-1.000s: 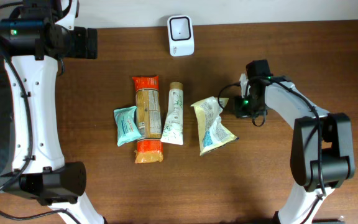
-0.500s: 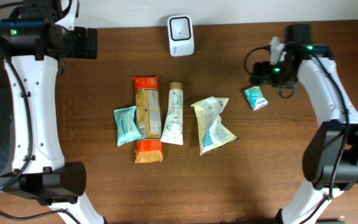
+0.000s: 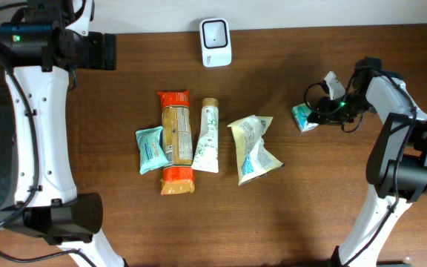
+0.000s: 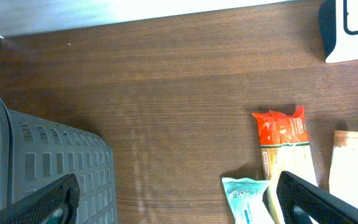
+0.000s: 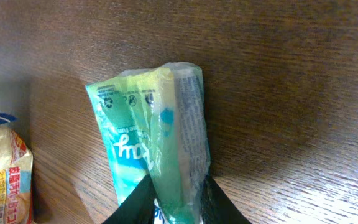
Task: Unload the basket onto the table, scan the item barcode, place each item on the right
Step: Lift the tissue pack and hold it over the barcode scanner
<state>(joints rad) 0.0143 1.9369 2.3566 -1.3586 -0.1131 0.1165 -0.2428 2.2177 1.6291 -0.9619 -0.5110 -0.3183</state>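
Note:
My right gripper is shut on a small teal-and-white packet, pinching its near end between both fingers. From overhead the packet is at the table's right side, with the right gripper just to its right. The packet lies low against the wood. The white barcode scanner stands at the back centre, well away from it. My left gripper hangs open and empty over the table's back left corner, also seen overhead as the left gripper.
A row of items lies mid-table: a teal wipes pack, an orange-ended package, a white tube and a yellow-blue pouch. A grey slatted basket sits off the left edge.
The right gripper left the teal packet on the table at the right, rose open toward the back, then came down and shut on the packet. The left arm stayed still.

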